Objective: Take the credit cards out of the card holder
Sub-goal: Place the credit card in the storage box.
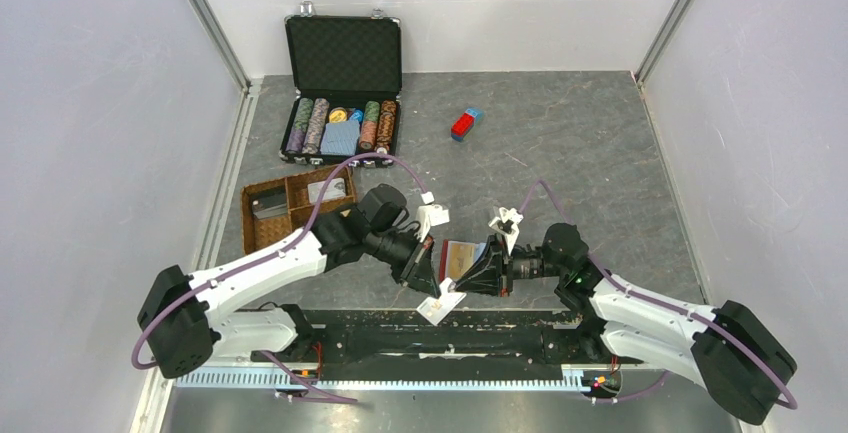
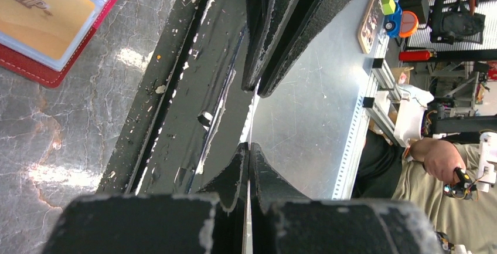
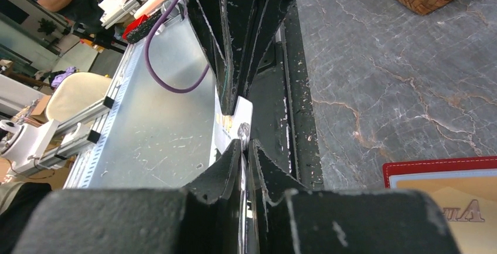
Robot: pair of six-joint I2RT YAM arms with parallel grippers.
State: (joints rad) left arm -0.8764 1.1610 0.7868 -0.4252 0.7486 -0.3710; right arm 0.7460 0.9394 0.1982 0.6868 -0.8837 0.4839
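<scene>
The left gripper (image 2: 248,148) is pinched fully together on the thin edge of a white card (image 3: 235,113). Its own wrist view shows that card only edge-on, as a pale sliver between worn black, wedge-shaped fingers. The right gripper (image 3: 246,144) meets it from the opposite side, its scuffed fingers closing on the same white card with a small gap left. From there the card is a flat rectangle with small print too blurred to read. It hangs just beside the holder (image 1: 460,256), on the holder's near side, clear of it and above a chipped black strip (image 2: 176,90); whether it touches the strip I cannot tell. The holder lies open and flat on the grey, veined, stone-look table (image 1: 590,173). It is dark red with pale stitching along its rim, and a clear plastic sleeve covers a tan card (image 2: 35,13) whose lettering is cut off in both wrist views. From above, the right gripper hides the holder's right part. Beyond the holder to the left sits a woven brown basket (image 1: 290,208). Farther off is an open black case (image 1: 342,93) of striped chips, and well beyond the holder, straight behind it, is a small red-and-blue block (image 1: 466,123).
</scene>
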